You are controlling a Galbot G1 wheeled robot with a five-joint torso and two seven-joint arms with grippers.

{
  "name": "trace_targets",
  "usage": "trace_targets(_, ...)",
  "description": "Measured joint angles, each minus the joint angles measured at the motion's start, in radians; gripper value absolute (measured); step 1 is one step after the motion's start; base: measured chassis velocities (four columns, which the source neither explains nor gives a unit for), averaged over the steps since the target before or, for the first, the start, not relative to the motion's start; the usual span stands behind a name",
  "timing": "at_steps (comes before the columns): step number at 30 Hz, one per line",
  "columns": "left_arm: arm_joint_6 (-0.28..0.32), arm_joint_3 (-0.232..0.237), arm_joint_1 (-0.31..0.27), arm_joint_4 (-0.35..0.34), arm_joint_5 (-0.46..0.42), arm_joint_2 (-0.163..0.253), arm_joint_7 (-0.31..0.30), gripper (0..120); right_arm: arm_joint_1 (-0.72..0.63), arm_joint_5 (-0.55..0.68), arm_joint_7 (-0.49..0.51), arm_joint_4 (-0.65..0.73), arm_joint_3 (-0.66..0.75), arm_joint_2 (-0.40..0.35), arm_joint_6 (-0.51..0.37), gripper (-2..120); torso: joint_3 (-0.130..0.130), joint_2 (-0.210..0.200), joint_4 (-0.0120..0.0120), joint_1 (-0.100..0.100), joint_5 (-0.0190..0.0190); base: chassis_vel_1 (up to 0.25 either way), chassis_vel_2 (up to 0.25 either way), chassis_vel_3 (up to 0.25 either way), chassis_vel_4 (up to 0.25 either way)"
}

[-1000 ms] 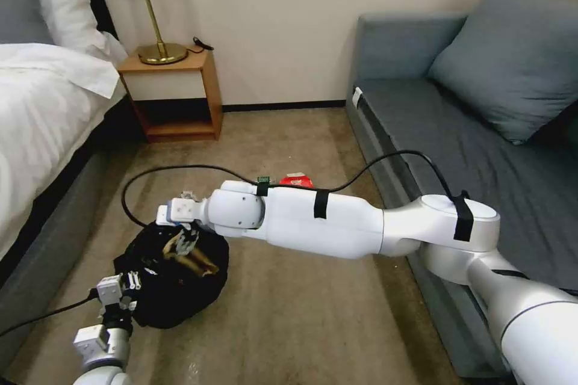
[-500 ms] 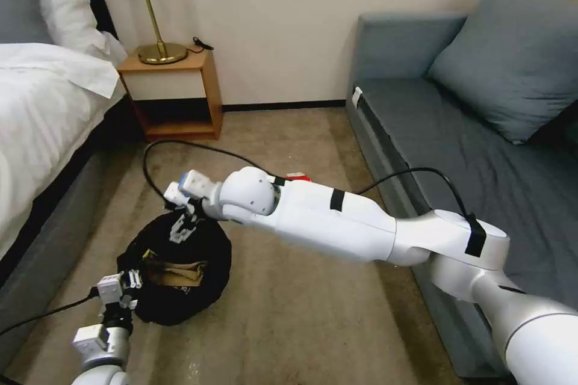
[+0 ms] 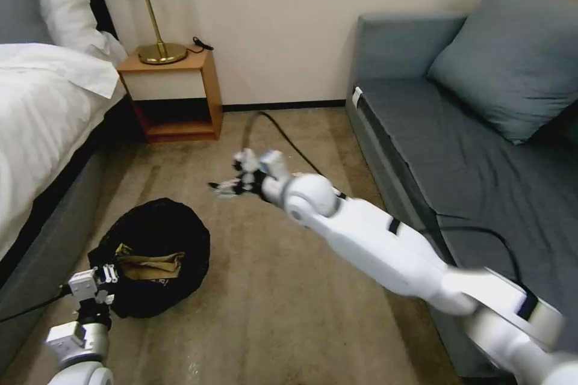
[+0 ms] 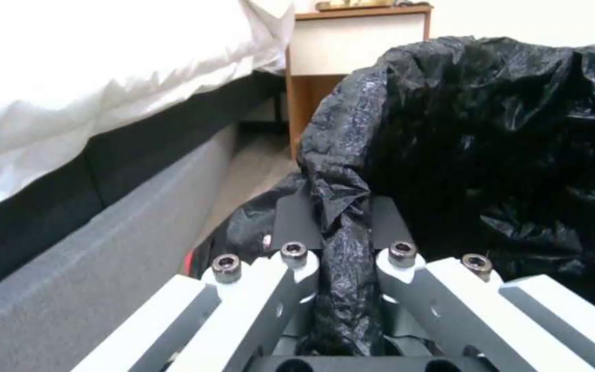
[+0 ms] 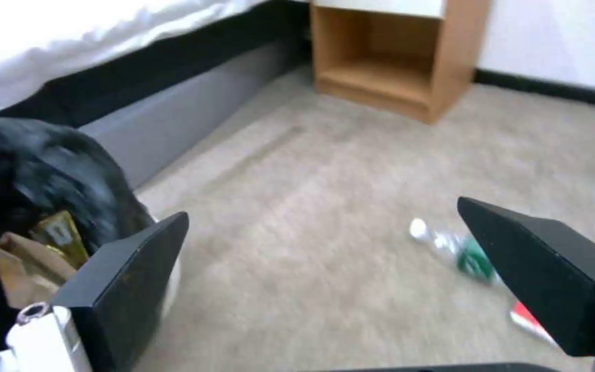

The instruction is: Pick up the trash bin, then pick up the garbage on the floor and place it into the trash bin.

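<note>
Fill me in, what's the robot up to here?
Litter pickup in a bedroom. The left end effector is shut on the black liner at the rim of the trash bin, holding it by the bed. A brown paper bag and a gold-brown wrapper lie inside. The right end effector is open over the carpet, near the small clear bottle and red snack packet on the floor.

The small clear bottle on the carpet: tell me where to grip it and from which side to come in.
Grip the bottle across its middle, on the green label, coming down from above. It lies flat on its side on the carpet, so only its top and flanks are free. Set the open right gripper crosswise to its long axis. The red packet lies right by its base, so staying nearer the white cap is probably safer.
</note>
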Motion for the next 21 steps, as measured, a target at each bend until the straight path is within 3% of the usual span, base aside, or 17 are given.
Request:
trace_targets(9,-0.004,-0.002,0.017,-0.009,0.003,0.008,-0.002,5,-0.142,-0.059,-0.031,-0.007,0.104,-0.029,0.062,100,0.0,0.0,0.0003,0.0,0.0,0.0,0.0,0.0,0.0)
trace_targets(21,-0.01,-0.004,0.043,-0.028,0.011,0.01,-0.006,5,-0.165,-0.106,-0.052,-0.071,0.129,-0.009,0.107,100,0.0,0.0,0.0004,0.0,-0.0004,0.0,0.0,0.0,0.0)
